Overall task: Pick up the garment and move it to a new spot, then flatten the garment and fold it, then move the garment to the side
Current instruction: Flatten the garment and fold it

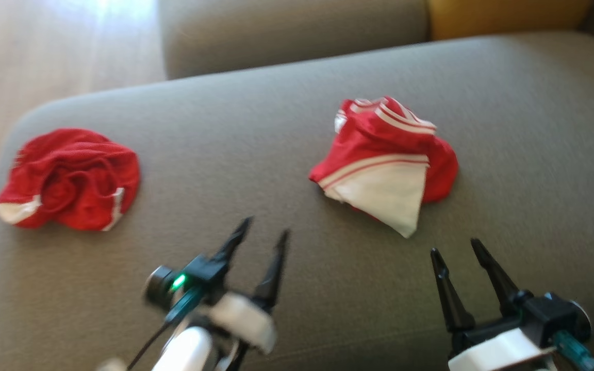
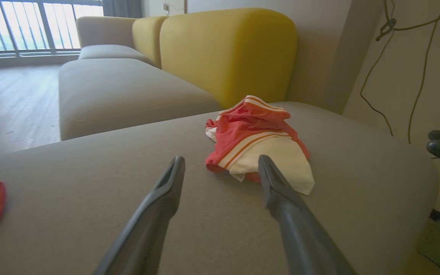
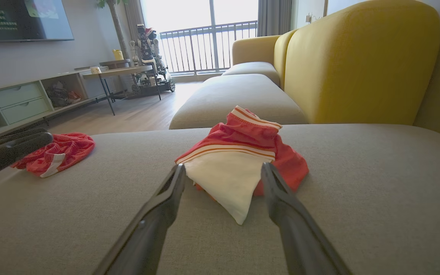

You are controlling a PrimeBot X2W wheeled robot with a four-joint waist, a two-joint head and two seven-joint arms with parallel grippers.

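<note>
Both grippers empty, nothing grasped yet. The right gripper has its fingers spread apart and hovers low over the grey sofa seat. The red-and-white garment lies just ahead of its tips; in the right wrist view the white corner of the cloth sits framed between the two fingers, not touching them. That lineup looks deliberate, a straight reach forward would put the fingers around that loose white point. The left gripper also has its fingers apart. The same garment is ahead of it and off to its right, near but clearly apart, so this arm looks to be moving in quickly to take hold of the cloth itself. The garment is a crumpled heap, striped band on top, white panel draped toward the robot, resting flat on the seat. A second red bundle with white trim lies well off to the left of the left gripper, near the seat's edge. Neither gripper aims at it, so my guess is it isn't the target right now. The yellow backrest stands behind the garment, beyond both grippers. Judged step: approach before the first pick. The head view is blurred, so exact height above the seat is unclear.
</note>
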